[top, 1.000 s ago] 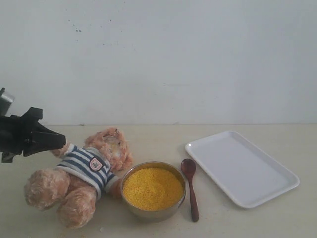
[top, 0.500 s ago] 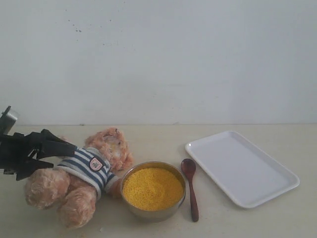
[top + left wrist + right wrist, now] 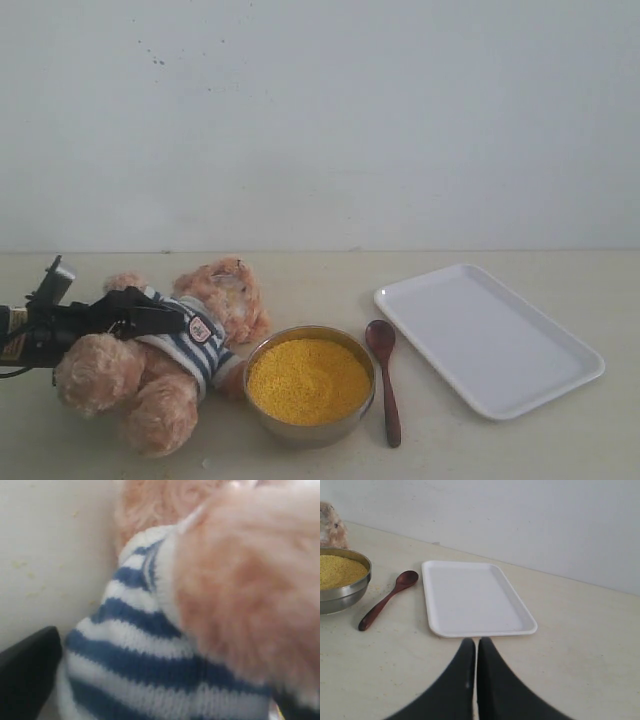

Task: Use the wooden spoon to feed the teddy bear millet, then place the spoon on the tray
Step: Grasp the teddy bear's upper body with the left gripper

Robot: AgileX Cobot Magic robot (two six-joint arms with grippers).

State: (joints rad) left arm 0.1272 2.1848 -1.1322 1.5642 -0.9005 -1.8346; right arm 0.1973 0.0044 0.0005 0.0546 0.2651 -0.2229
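Observation:
The teddy bear lies on its back at the left of the table, head toward the back wall, with the steel bowl of yellow millet beside its arm. My left gripper reaches in low from the left and stands open, its black fingers on either side of the bear's striped torso. The wooden spoon lies flat between the bowl and the white tray. My right gripper is shut and empty, hovering just short of the tray's near rim. The spoon and millet lie beyond it.
A plain white wall stands behind the beige table. Bare tabletop spreads beside and in front of the tray. The right arm is out of the exterior view.
My left gripper has dropped and pushed rightward from beside the bear's shoulder until its fingers straddle the striped torso. The bear shifted slightly. Spoon, bowl and tray have not moved.

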